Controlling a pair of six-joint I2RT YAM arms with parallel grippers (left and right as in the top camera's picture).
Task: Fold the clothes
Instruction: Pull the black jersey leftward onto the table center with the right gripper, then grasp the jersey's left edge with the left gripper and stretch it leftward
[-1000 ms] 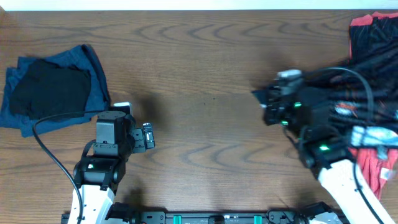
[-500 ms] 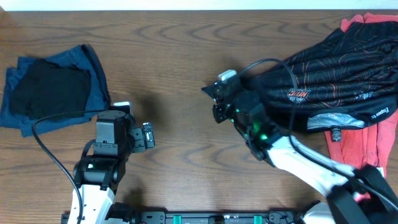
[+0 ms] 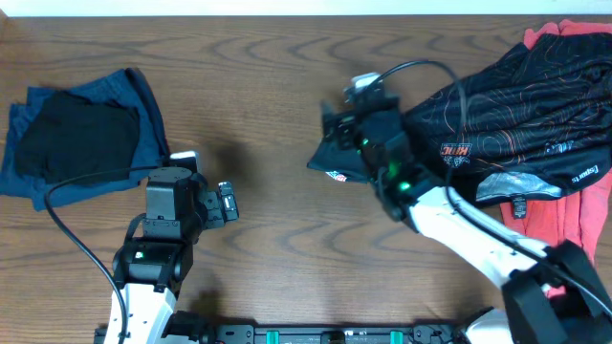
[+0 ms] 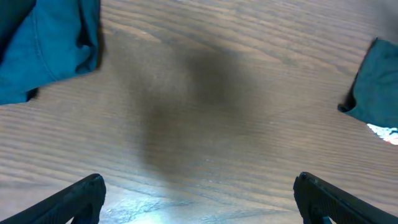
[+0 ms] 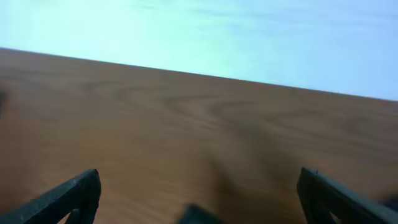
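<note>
The black jersey (image 3: 516,115) with orange contour lines lies spread at the right of the table, its left tip (image 3: 330,167) pointing toward the middle. My right gripper (image 3: 339,129) hovers over that tip, open and holding nothing. In the right wrist view the right gripper (image 5: 199,202) shows bare wood between its fingers and a dark jersey edge (image 5: 198,216) at the bottom. A coral-red garment (image 3: 559,225) lies under the jersey. A black garment (image 3: 76,139) rests on a navy one (image 3: 143,105) at the left. My left gripper (image 3: 229,203) stands open over bare wood; the left wrist view shows the left gripper (image 4: 199,205) empty.
Navy cloth (image 4: 50,37) fills the top left of the left wrist view, and another piece (image 4: 376,87) shows at its right edge. The table's far edge (image 5: 199,74) runs across the right wrist view. Black cables (image 3: 421,72) loop over the right arm.
My right gripper dragged the black jersey leftward toward the table's middle, then opened and let it go. The left arm has barely moved.
</note>
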